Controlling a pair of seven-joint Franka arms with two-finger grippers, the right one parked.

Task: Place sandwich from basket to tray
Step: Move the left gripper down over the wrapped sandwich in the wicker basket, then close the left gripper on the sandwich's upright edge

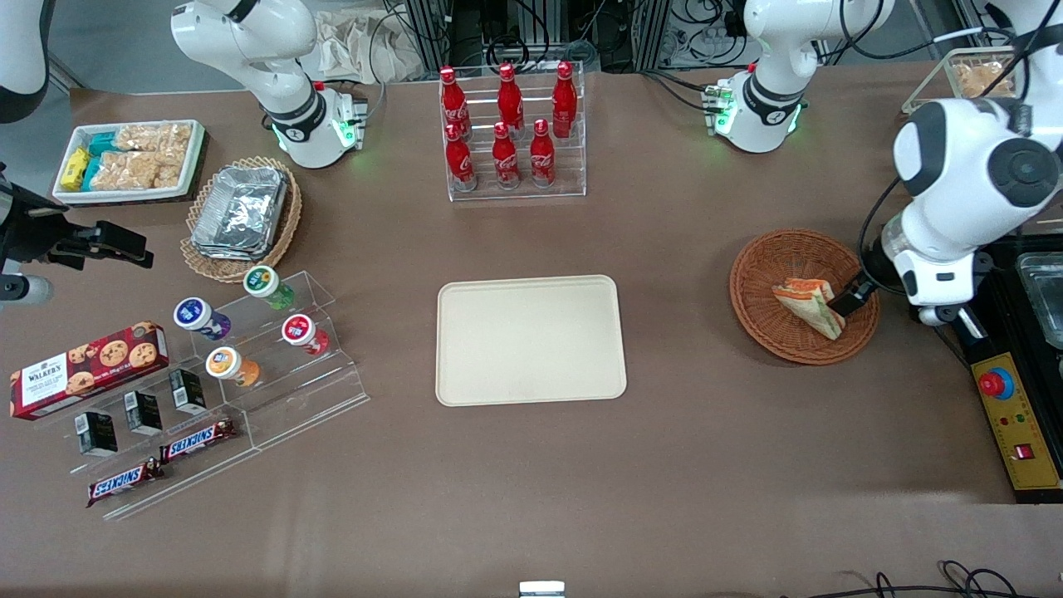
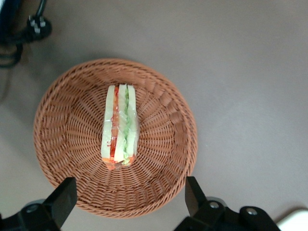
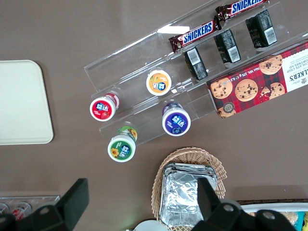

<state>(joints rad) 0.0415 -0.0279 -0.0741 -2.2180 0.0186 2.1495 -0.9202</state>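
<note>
**Q:** So how far along are you with the sandwich job?

**Me:** Barely started, honestly. My gripper (image 2: 127, 199) is hanging over the basket (image 2: 62, 144) with the fingers (image 2: 62, 195) spread wide, one near each side of the rim, nothing between them. The sandwich (image 2: 120, 126) is lying in the middle of the basket, filling edge up, lined up with the gap between my fingers.

**Q:** Touching it yet?

**Me:** Doesn't look like it from the wrist cam. In the front view my arm hides most of the hand, so height is hard to judge, but I'd say I'm above it.

**Q:** And the tray?

**Me:** The tray (image 1: 531, 340) sits mid-table, well apart from the basket toward the parked arm's end, with nothing on it. So the descent, grab, lift, carry and drop are all left.
</note>
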